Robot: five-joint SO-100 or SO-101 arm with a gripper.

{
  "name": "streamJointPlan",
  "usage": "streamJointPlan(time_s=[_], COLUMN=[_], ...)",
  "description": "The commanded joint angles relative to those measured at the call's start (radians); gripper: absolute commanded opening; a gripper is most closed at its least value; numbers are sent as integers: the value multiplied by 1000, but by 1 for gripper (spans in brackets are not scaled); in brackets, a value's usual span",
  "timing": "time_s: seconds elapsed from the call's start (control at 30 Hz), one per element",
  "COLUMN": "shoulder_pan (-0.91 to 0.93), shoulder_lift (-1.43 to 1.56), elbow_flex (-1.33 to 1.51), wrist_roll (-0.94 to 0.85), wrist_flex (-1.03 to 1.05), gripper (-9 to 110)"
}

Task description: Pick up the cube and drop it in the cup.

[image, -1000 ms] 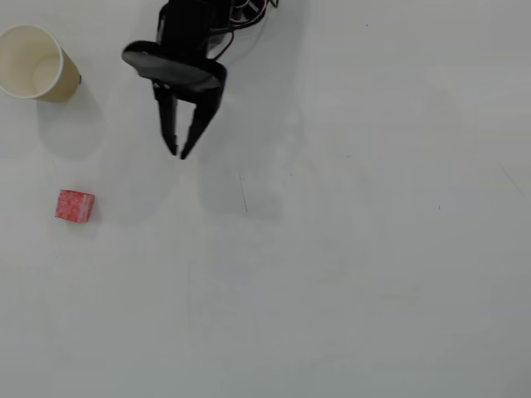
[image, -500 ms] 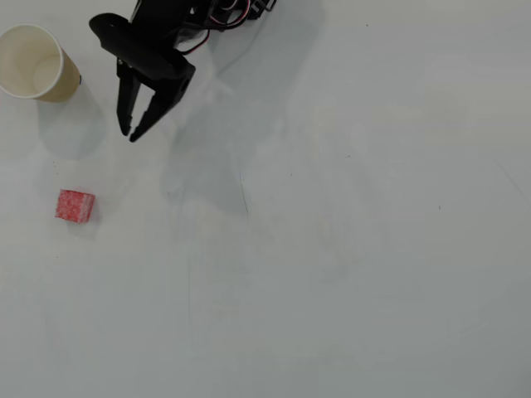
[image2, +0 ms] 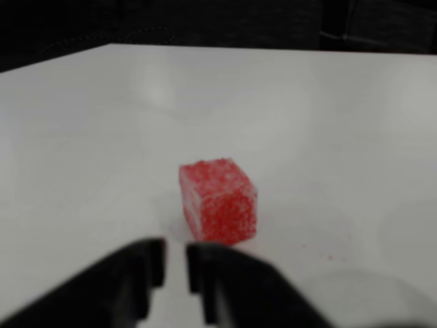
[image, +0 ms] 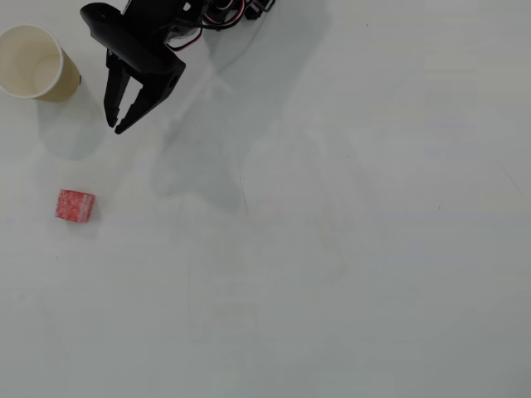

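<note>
The small red cube [image: 75, 206] with whitish speckles lies on the white table at the left in the overhead view. In the wrist view the cube [image2: 218, 201] sits just beyond the fingertips, slightly right of centre. The cream paper cup [image: 65, 82] stands upright at the top left, its mouth open upward. My black gripper [image: 116, 127] hangs right of the cup and well above the cube in the overhead view, pointing toward the cube. Its jaws are almost together with only a thin gap and hold nothing. It also shows in the wrist view [image2: 175, 265].
The white table [image: 332, 249] spreads bare to the right and below. The arm's body and wires [image: 220, 12] sit at the top edge. The table's far edge [image2: 273, 48] meets a dark background in the wrist view.
</note>
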Motion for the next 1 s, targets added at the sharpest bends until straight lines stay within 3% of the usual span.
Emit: streamJointPlan(time_s=[0.0, 0.27, 0.6, 0.97], shoulder_pan=[-2, -52, -77, -49], shoulder_lift=[29, -63, -453, -850], elbow_flex=[35, -21, -295, -609], wrist_roll=[-15, -15, -15, -6], wrist_flex=[-55, -97, -138, -143], gripper=[6, 27, 35, 36])
